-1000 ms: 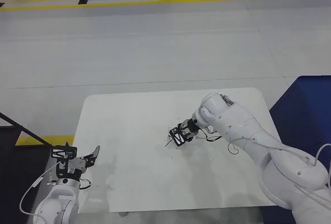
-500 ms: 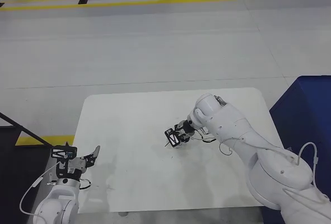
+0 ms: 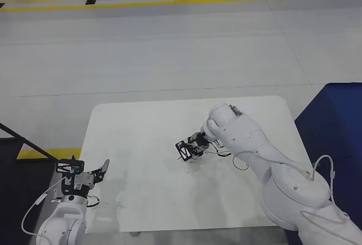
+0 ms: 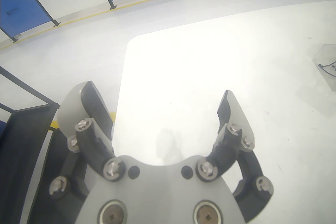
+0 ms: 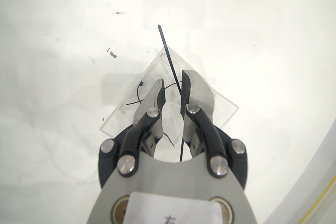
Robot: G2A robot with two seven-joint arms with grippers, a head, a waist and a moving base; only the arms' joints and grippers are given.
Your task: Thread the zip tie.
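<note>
The white table [image 3: 138, 184] is used as the work surface. The right arm is stretched to the table's middle, and the left arm is parked at the near left corner, presumably so that it is kept out of the way until a second hold is wanted.

The left gripper [image 4: 158, 88] is held wide open over that corner, and nothing is carried in it.

A clear plate [image 5: 223, 107] is laid flat on the table. It is judged to serve as a base for the tie.

The right gripper [image 5: 172, 76] is poised straight above this plate. Its jaws are set narrowly apart, leaving a gap wider than the strap, so nothing is seen to be pinched from both sides.

The zip tie [image 5: 166, 51] is found in that gap. Its black strap is run along one pad, and its pointed tip is pushed out past the plate's corner, over bare table. The tip is probably left free so that it can be fed into the head.

A thinner black strand [image 5: 140, 83] is curled on the plate beside the other finger. Whether it belongs to the same tie cannot be told.
</note>
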